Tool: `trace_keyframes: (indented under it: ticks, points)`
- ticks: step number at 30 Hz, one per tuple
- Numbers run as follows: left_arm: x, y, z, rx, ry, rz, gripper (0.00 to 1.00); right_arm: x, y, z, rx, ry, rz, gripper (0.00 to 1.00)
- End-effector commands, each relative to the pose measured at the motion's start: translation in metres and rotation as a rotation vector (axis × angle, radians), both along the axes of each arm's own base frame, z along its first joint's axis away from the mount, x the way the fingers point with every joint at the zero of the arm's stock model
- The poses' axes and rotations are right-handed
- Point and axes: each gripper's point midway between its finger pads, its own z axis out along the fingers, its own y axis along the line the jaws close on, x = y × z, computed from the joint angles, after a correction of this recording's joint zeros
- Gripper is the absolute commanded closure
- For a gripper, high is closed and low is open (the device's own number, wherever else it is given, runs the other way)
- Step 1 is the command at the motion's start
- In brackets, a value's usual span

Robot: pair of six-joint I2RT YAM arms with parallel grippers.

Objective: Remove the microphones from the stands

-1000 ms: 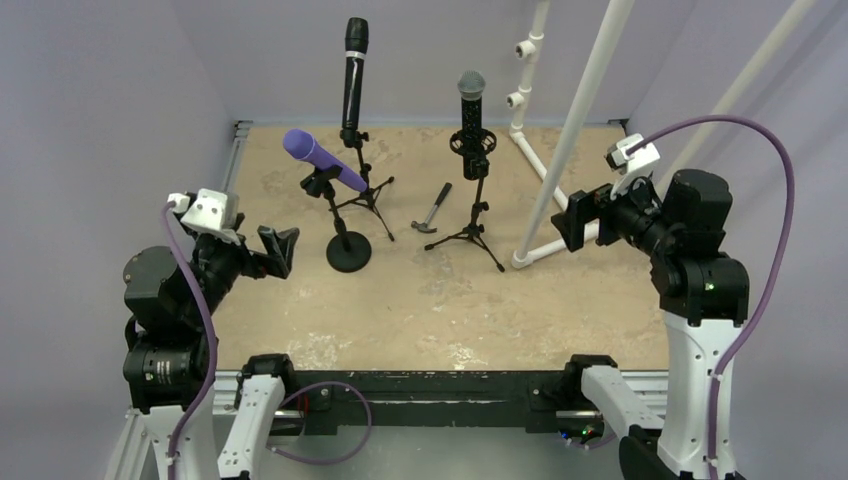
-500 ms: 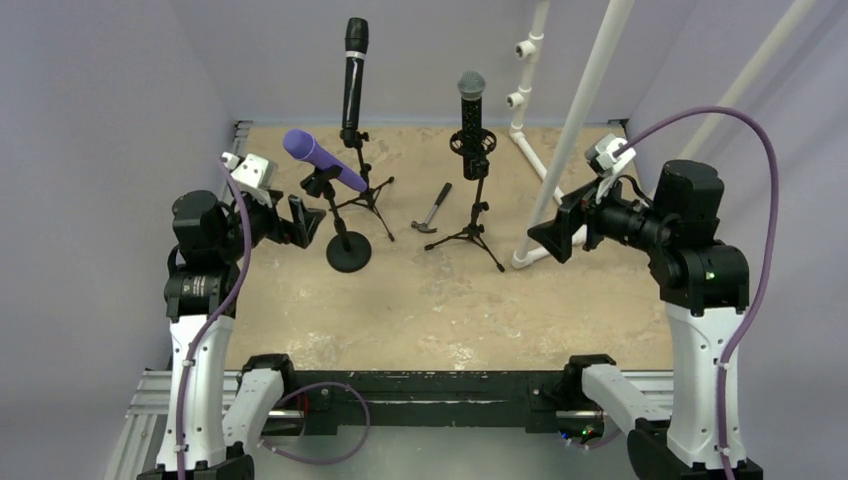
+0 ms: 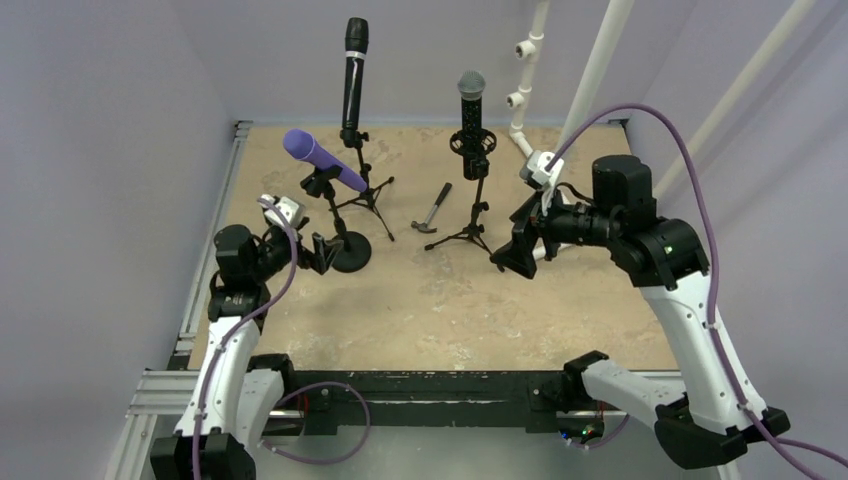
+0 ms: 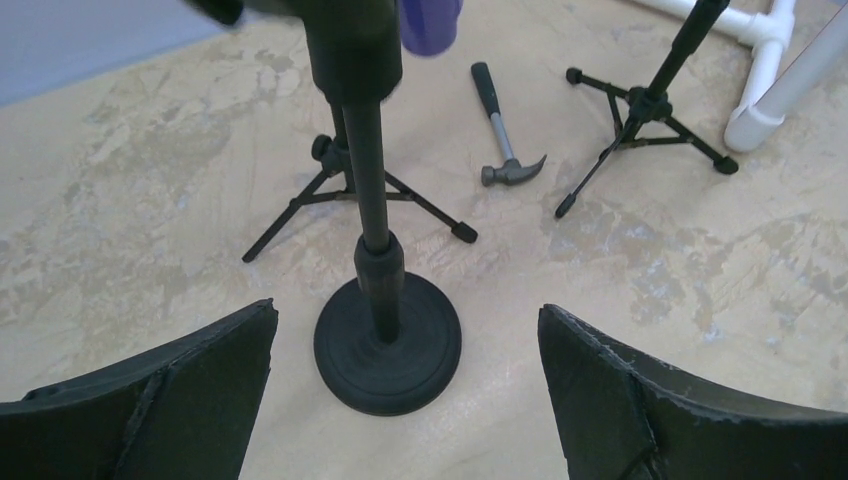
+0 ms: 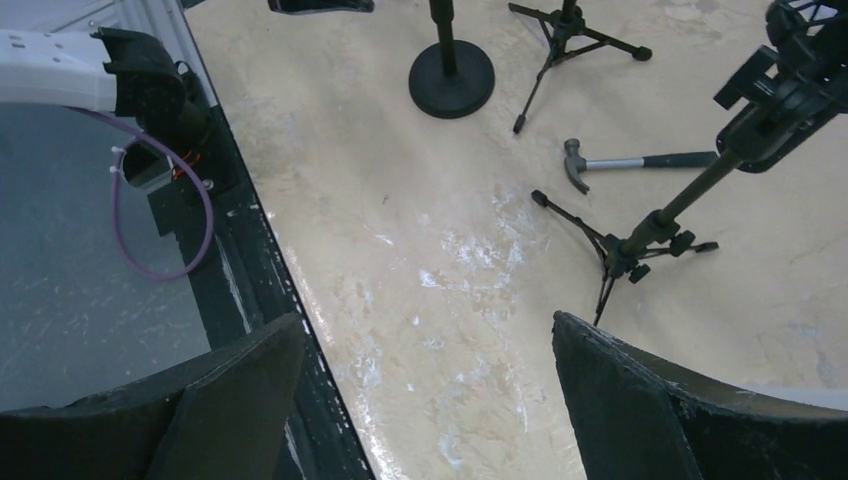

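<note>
Fingers wide, your left gripper (image 3: 322, 252) sits at nine o'clock of the round-base stand (image 3: 349, 258); your right gripper (image 3: 515, 250) gapes wide too.

Robot lab: walled test table (image 3: 440, 310)

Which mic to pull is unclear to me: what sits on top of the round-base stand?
A purple mic lies tilted in the clip atop the stand, its head raised. How the clip grips it is hidden beneath the mic.
</note>
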Motion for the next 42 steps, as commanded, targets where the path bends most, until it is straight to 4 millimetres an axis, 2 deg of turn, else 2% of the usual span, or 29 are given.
trace_keyframes:
  ticks: [1,6,10,17,26,33,42]
  points:
    - [0.017,-0.005,0.014,0.055,-0.285,-0.070,0.01,0.006,0.012,-0.004,-0.048,-0.067,0.059,0.08]
    - [0.030,-0.005,0.000,0.048,-0.326,-0.073,0.03,0.004,0.027,-0.013,-0.059,-0.047,0.136,0.12]
    - [0.039,-0.003,0.008,0.032,-0.370,-0.058,0.04,0.006,0.033,-0.011,-0.047,-0.037,0.154,0.13]
    - [0.051,-0.013,0.016,-0.048,-0.397,-0.120,0.07,0.007,0.037,-0.014,-0.056,-0.039,0.172,0.13]
    - [0.067,-0.023,0.033,-0.157,-0.432,-0.175,0.37,0.010,0.037,-0.023,-0.084,-0.049,0.170,0.15]
    - [0.066,-0.037,0.029,-0.156,-0.422,-0.244,0.55,0.013,0.037,-0.027,-0.096,-0.055,0.166,0.16]
    - [0.064,-0.043,0.024,-0.169,-0.398,-0.290,0.87,0.014,0.037,-0.031,-0.105,-0.051,0.165,0.17]
